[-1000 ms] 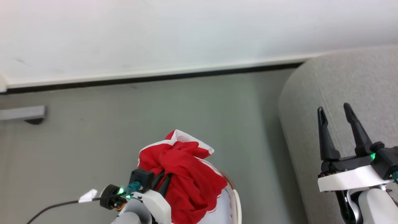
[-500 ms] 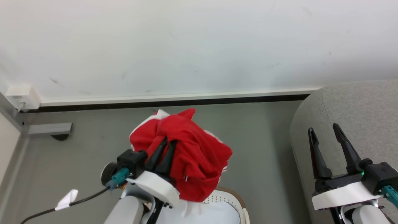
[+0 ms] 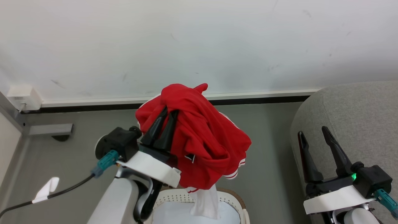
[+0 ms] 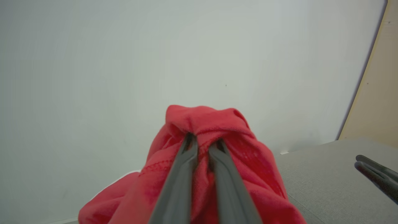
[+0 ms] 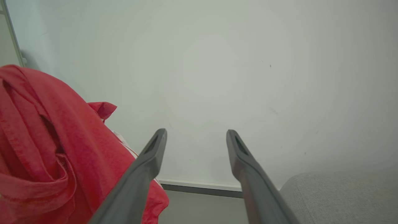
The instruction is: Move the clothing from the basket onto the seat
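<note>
Near the bottom middle of the head view, the basket (image 3: 233, 201) stands on the grey floor (image 3: 267, 140), with its perforated white wall and brown rim band showing just under the clothing (image 3: 202, 137). The clothing is a crumpled red bundle held up above the basket, in front of the white wall (image 3: 199, 46) on the far side. White trim stripes show at the bundle's lower right hem. The left gripper (image 3: 170, 111) has its two dark fingers drawn almost together, pinching a fold of the red fabric. In the left wrist view the fabric bunches between and over the fingertips and drapes down both sides. A pale cloth (image 3: 205, 202) hangs from under the bundle down into the basket; I cannot tell what holds it there. To the right, with a strip of floor between, is the seat (image 3: 357, 105), its rounded light-grey edge facing the bundle. The right gripper (image 3: 312, 130) is over the near left part of the seat, its fingers spread wide with nothing between them, well apart from the clothing.
</note>
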You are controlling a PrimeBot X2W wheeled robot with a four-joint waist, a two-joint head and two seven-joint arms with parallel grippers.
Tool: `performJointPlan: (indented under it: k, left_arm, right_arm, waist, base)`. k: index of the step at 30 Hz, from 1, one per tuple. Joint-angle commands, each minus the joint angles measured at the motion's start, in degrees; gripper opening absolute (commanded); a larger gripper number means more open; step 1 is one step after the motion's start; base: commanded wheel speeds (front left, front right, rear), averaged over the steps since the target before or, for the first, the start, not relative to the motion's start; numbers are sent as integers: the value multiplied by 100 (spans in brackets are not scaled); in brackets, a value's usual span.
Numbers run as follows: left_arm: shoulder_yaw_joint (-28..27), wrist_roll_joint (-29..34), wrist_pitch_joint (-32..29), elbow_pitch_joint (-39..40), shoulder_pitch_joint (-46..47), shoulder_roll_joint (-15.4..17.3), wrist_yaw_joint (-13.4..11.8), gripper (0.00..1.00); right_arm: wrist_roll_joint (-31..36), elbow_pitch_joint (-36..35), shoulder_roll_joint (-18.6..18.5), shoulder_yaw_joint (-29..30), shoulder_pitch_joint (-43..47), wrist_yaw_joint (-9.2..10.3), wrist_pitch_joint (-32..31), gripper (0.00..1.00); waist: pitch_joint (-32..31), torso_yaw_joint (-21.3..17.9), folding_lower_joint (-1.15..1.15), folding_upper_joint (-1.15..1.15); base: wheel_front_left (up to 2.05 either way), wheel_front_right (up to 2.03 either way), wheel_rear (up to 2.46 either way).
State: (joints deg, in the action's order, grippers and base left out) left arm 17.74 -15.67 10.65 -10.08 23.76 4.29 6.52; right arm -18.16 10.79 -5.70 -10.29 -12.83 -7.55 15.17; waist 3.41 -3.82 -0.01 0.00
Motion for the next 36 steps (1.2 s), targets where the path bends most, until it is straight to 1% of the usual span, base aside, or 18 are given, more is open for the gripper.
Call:
performJointPlan:
  k: [1,4,9,13,17,25,27,32,36]
  left_arm:
    - [-5,-67,-28,102,-34,37,-18,0]
    - [7,-103,-76,190,-61,42,-42,0]
    - [19,-139,-94,219,-12,51,-56,0]
    - [61,-170,-79,158,57,39,-38,0]
    - [203,-175,-55,48,126,13,-10,0]
    - [697,-282,-41,-198,303,-69,42,0]
    - [883,-315,-44,-242,346,-91,45,0]
    - [1304,-446,-70,-327,393,-108,69,0]
    - [1665,-538,-156,-355,444,-124,87,0]
  right_arm:
    - [-57,-45,-32,-11,-25,12,-3,100]
    - [-92,-93,-74,-127,-51,12,-3,100]
    - [-301,-204,-96,-544,-128,11,-3,100]
    - [-450,-167,-233,-1220,-360,12,-2,100]
    - [-515,13,-384,-1993,-660,12,-3,100]
    - [-885,759,-558,-3239,-1301,12,-3,100]
    - [-692,1039,-639,-3347,-1473,12,-3,100]
    - [-319,1619,-480,-3166,-1687,12,-3,100]
    - [-179,2015,-421,-3241,-1843,12,-3,100]
  waist:
    - [19,7,1,0]
    - [59,23,1,0]
    - [117,39,1,0]
    - [158,74,1,0]
    - [155,169,1,0]
    - [38,593,1,0]
    - [-4,724,1,0]
    - [-104,1018,1,0]
    - [-163,1262,1,0]
  base:
    - [0,0,0]
    - [0,0,0]
    - [0,0,0]
    - [0,0,0]
    - [0,0,0]
    - [0,0,0]
    - [0,0,0]
    - [0,0,0]
    - [0,0,0]
